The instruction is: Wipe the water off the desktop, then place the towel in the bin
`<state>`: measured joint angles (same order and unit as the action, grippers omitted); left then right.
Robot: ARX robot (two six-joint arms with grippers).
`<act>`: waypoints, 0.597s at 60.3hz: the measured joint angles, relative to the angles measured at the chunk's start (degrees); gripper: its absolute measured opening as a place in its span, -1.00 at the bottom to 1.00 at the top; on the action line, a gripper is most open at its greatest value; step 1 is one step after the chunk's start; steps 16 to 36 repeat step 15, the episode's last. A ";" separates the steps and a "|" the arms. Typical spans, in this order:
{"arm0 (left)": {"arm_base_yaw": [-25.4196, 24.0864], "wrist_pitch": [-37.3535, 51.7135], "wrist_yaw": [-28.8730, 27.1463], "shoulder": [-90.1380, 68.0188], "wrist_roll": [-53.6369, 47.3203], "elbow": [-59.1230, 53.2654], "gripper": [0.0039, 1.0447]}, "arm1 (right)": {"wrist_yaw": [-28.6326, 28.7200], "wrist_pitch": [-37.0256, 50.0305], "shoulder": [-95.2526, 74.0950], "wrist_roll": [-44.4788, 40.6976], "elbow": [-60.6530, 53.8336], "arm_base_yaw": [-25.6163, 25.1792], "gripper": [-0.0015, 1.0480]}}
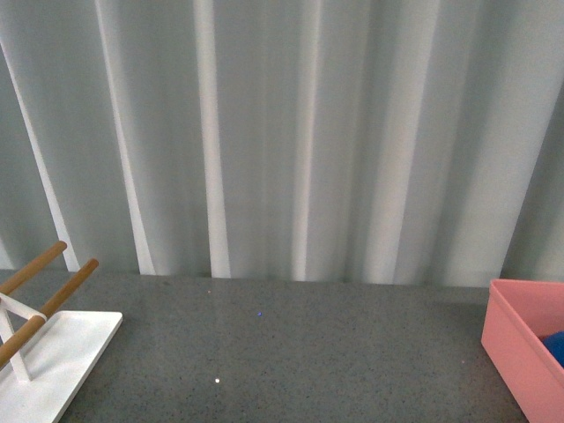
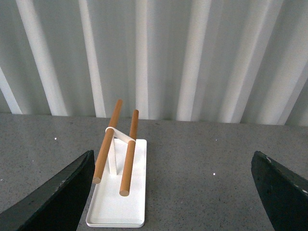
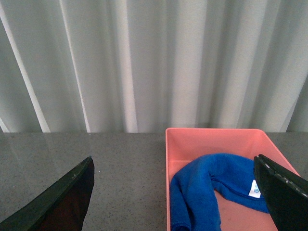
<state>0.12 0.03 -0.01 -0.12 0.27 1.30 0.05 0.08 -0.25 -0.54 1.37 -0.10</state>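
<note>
The blue towel [image 3: 207,187] lies crumpled inside the salmon-pink bin [image 3: 211,137], a white label showing on one fold. In the front view only a corner of the bin [image 1: 515,339] shows at the right edge, with a sliver of the towel [image 1: 555,345] inside. The dark grey speckled desktop [image 1: 282,344] looks dry. My right gripper [image 3: 175,199] hangs open above the bin's near side, its fingers apart and holding nothing. My left gripper [image 2: 173,192] is open over the desktop beside the rack. Neither arm appears in the front view.
A white rack [image 2: 120,192] with two wooden rods [image 2: 129,151] stands on the desktop at the left [image 1: 53,352]. A pleated grey curtain [image 1: 282,132] closes off the back.
</note>
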 joint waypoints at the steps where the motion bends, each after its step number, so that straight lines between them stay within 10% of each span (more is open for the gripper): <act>1: 0.00 0.00 0.00 0.00 0.00 0.00 0.88 | 0.00 0.00 0.00 0.00 0.00 0.00 0.87; 36: 0.00 0.00 0.00 0.00 0.00 0.00 0.88 | 0.00 0.00 0.00 0.00 0.00 0.00 0.87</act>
